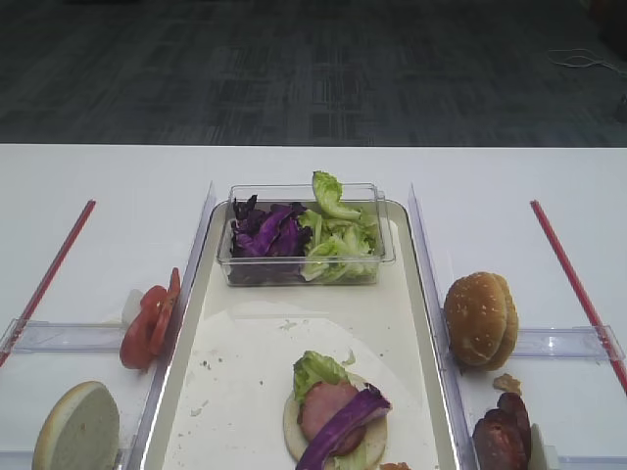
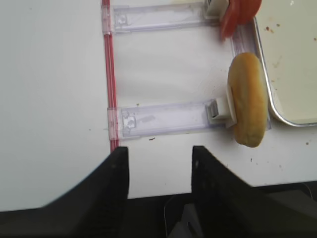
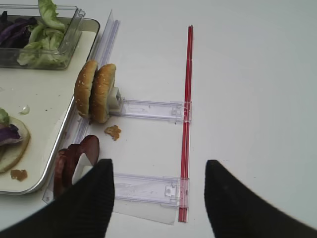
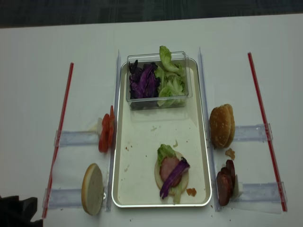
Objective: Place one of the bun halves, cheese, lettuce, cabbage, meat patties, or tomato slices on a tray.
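Left wrist view: left gripper [image 2: 159,163] parted and empty, pale bun half [image 2: 249,99] on edge at two o'clock beside the tray [image 2: 277,111] rim, long axis twelve-to-six, nearer this arm; right gripper [image 3: 158,191] likewise parted, empty.

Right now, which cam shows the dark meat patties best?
The right wrist view: the meat patties sit close, standing on edge beside the tray, only partly hidden by a pincer finger. The realsense high view shows them whole but small; the other high view crops them at the frame's bottom. The left wrist view misses them.
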{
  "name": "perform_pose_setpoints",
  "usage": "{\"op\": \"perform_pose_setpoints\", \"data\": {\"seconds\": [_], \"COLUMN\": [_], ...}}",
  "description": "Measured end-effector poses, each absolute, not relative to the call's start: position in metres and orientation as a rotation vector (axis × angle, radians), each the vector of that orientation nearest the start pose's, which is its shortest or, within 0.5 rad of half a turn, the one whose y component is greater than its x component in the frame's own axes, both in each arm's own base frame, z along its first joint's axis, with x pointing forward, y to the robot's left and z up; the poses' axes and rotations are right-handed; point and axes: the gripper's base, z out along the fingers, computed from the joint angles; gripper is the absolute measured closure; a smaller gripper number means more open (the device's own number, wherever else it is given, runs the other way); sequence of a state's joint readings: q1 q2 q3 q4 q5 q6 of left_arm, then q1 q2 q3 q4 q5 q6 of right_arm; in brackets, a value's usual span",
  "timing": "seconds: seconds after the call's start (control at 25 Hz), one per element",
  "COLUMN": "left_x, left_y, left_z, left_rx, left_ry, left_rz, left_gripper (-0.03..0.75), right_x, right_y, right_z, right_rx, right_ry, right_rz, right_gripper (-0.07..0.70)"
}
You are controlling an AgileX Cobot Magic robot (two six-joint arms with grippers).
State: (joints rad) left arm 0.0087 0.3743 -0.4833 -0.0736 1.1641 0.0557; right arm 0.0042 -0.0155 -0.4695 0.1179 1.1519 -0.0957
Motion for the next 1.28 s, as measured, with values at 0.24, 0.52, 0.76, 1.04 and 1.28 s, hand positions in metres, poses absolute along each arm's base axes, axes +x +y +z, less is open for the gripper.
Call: {"op": "perform_pose_setpoints", "data": {"seconds": [0.24, 0.52, 0.76, 1.04, 1.28], "left_x": [0.029, 0.015, 0.000, -0.011, -0.011], "left_y": [-0.005, -0.006, -0.006, -0.006, -0.006], "left_z": [0.262, 0.264, 0.264, 0.264, 0.263], "left_rx": [0.055, 0.057, 0.059, 0.061, 0.061], "left_ry": [2.424, 2.329, 2.226, 2.161, 2.164], "left_rz": [-0.057, -0.053, -0.048, -0.044, -0.042], "left_gripper": [0.428, 0.428, 0.428, 0.428, 0.428], "right_x": [-0.008, -0.008, -0.008, -0.008, -0.008], "right_y": [0.010, 0.010, 0.010, 0.010, 0.010], "right_z": [0.262, 0.262, 0.262, 0.262, 0.262], "right_rx": [-0.118, -0.118, -0.118, -0.118, -0.118], "right_ry": [2.142, 2.142, 2.142, 2.142, 2.142], "right_rz": [0.090, 0.090, 0.090, 0.090, 0.090], "right_gripper": [0.204, 0.204, 0.204, 0.204, 0.204]}}
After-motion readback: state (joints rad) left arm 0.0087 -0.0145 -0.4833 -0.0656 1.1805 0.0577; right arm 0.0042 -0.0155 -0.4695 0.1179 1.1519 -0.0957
